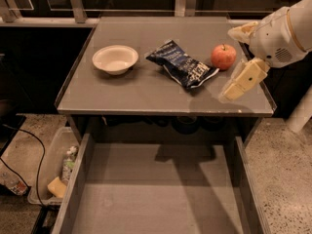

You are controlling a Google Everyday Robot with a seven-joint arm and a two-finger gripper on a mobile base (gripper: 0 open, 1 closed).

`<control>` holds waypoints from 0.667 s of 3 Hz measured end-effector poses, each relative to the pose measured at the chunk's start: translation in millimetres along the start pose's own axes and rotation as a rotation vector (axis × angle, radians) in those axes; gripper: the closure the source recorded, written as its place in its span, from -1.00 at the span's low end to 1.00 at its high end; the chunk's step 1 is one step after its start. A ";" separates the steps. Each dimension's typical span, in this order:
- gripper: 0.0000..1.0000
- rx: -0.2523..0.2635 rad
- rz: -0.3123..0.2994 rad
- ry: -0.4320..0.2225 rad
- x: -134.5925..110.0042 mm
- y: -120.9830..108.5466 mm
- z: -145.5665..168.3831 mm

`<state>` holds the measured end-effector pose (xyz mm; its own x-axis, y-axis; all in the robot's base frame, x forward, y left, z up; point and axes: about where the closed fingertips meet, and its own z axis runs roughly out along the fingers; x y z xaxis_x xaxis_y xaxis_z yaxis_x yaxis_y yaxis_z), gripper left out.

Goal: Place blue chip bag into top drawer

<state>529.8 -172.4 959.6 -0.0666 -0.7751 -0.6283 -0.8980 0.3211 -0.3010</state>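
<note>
Three containers we see: the top drawer (156, 189), open below the counter (146, 94), shows a flat grey bottom; a shallow pale bowl (115, 59) sits on the counter's left; a clear plastic bin (48, 155) on the floor holds a bottle and a yellowish block. The blue chip bag (181, 65), crinkled navy foil, lies mid-counter beside a round red apple (223, 56). The gripper (238, 61) hangs over the counter's right edge, fingers (246, 79) apart, with the bag to their left beyond the apple.

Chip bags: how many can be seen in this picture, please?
1. The blue chip bag lies on the table between the white bowl and the red apple. The top drawer shows none. The floor bin's contents are unclear. The gripper hovers over the table's right edge.
</note>
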 end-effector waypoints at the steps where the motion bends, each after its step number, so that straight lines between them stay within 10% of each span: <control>1: -1.00 -0.002 -0.008 -0.028 -5.6 -3.2 7.7; 2: -1.00 0.001 -0.004 -0.057 -11.5 -19.4 31.4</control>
<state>561.6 -152.6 950.1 -0.0380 -0.7442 -0.6668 -0.8978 0.3184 -0.3042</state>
